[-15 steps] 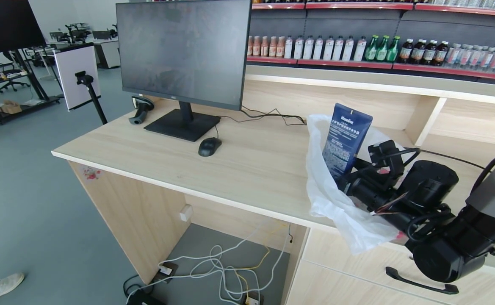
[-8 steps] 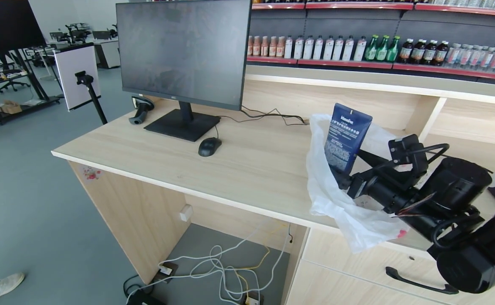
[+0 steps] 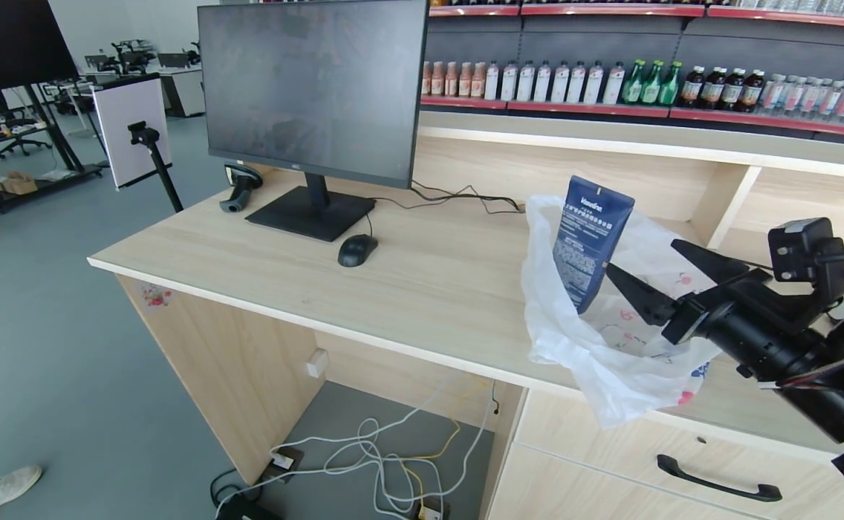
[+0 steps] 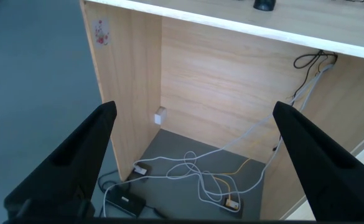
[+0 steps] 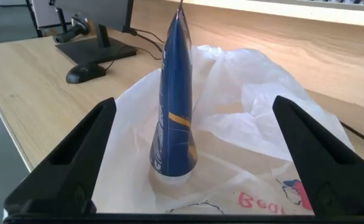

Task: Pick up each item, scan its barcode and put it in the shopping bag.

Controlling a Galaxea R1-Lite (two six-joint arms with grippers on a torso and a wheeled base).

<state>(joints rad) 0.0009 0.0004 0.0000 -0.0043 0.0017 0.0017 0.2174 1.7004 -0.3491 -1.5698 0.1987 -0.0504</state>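
Head cam: the dark blue stand-up pouch [image 3: 591,242] stands upright inside the white plastic shopping bag [image 3: 580,347], with the right gripper [image 3: 642,256] just beside the bag, fingers apart and empty. Left wrist cam: left gripper [image 4: 194,112] spread wide, empty too. Right wrist cam: pouch upright in the bag.

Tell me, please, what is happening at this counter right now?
A dark blue stand-up pouch stands upright inside the white plastic shopping bag on the light wooden counter. The robot's right gripper hangs open just beside the bag, holding nothing, so the pouch looks already dropped off. The left gripper is open too, low down by the counter's front, facing the cables underneath.
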